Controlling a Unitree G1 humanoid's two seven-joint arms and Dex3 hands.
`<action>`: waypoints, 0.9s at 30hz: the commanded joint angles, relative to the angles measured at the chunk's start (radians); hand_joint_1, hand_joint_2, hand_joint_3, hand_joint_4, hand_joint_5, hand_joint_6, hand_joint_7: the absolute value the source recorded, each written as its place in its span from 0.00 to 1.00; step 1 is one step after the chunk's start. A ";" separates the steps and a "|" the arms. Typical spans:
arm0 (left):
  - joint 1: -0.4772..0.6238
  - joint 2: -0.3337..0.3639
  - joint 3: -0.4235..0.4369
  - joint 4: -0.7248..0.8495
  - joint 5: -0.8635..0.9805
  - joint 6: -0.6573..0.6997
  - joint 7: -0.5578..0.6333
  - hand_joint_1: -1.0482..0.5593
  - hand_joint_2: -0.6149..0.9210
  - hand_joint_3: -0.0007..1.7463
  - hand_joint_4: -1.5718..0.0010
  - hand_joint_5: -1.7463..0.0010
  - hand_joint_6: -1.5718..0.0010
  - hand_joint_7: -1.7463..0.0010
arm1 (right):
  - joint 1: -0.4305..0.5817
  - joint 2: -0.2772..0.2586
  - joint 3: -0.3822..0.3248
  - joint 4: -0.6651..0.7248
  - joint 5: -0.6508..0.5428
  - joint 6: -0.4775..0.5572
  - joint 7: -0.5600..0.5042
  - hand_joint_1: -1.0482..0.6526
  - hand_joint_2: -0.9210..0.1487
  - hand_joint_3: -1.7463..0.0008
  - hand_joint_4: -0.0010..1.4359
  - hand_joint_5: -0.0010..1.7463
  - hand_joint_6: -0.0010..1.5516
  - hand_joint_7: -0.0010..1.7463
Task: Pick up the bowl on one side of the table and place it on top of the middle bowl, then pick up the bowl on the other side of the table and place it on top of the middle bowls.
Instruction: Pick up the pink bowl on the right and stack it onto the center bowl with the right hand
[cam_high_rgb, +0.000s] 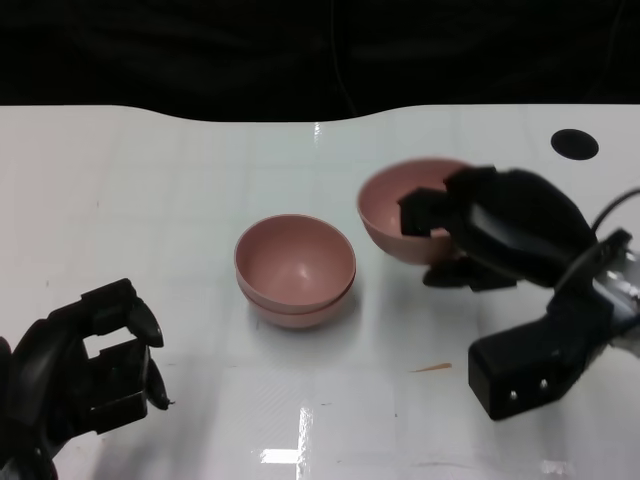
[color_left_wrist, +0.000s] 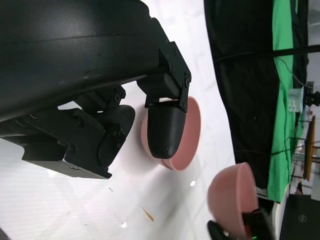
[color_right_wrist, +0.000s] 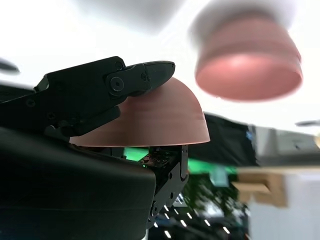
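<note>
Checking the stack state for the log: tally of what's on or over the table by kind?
Pink bowls: 3, two nested at the middle, one gripped by the right hand at
Black round mark on the table: 1
Small orange fleck: 1
Total: 5

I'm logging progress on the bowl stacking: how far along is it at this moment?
Done: the middle stack already shows two pink bowls nested, so the first side bowl looks placed. In hand: the right hand holds the last pink bowl, tilted, to the right of the stack. Left: carrying it over and setting it on top. The left hand holds nothing.
</note>
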 joint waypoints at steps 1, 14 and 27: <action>0.003 0.006 0.002 0.006 0.015 -0.009 0.011 0.77 0.88 0.67 0.46 0.00 0.56 0.00 | -0.031 0.009 -0.012 -0.007 0.006 -0.007 0.007 0.46 0.03 0.86 0.58 1.00 0.39 1.00; 0.005 0.000 -0.004 0.018 0.022 -0.032 0.006 0.78 0.87 0.69 0.48 0.00 0.56 0.00 | -0.098 0.088 0.021 -0.039 -0.017 0.004 0.089 0.45 0.04 0.90 0.56 1.00 0.44 0.89; 0.013 -0.014 -0.016 0.022 0.032 -0.066 0.005 0.77 0.84 0.71 0.47 0.00 0.56 0.00 | -0.104 0.165 0.075 0.032 -0.035 -0.035 0.072 0.46 0.01 0.94 0.57 1.00 0.45 0.84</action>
